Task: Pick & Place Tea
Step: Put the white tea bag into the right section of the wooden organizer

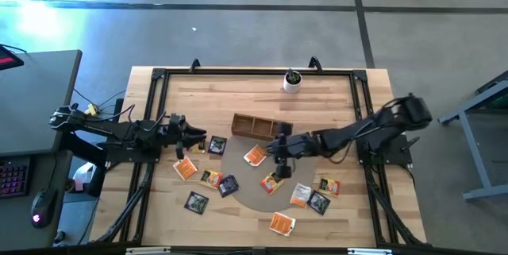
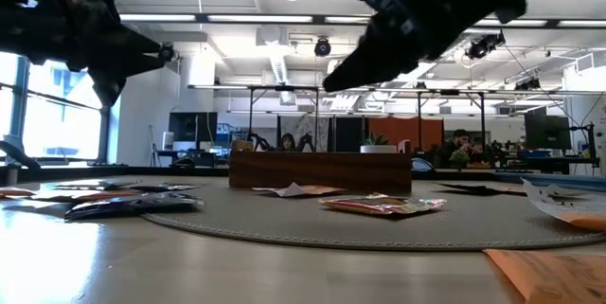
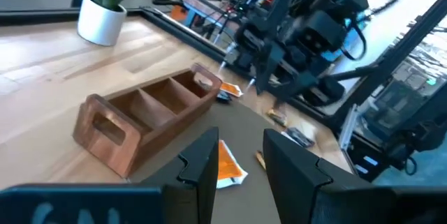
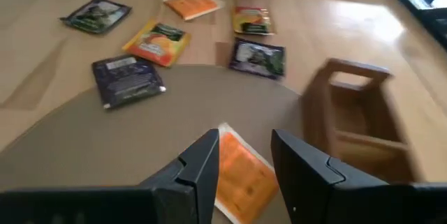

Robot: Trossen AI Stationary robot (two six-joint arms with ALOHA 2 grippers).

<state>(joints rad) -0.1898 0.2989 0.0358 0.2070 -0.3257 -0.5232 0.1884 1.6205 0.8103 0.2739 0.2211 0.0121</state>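
Several flat tea sachets lie scattered on the wooden table and on a round grey mat (image 1: pixel 246 177): orange, yellow, dark and whitish ones. One orange sachet (image 1: pixel 255 156) lies flat on the mat. My right gripper (image 1: pixel 275 156) hovers open just right of it; in the right wrist view this sachet (image 4: pixel 241 172) shows between and below the fingers of that gripper (image 4: pixel 244 168). My left gripper (image 1: pixel 198 138) is open and raised near a dark sachet (image 1: pixel 217 145), facing the right side of the table; its wrist view shows it (image 3: pixel 241 172) open. In the low view both arms hang clear above the table.
A wooden divided box (image 1: pixel 258 126) with cut-out handles stands on the mat's far side, close to my right gripper. A small white cup with a plant (image 1: pixel 292 82) sits at the far edge. More sachets (image 1: pixel 185 168) (image 1: pixel 319 202) lie toward the near edge. A black frame borders the table.
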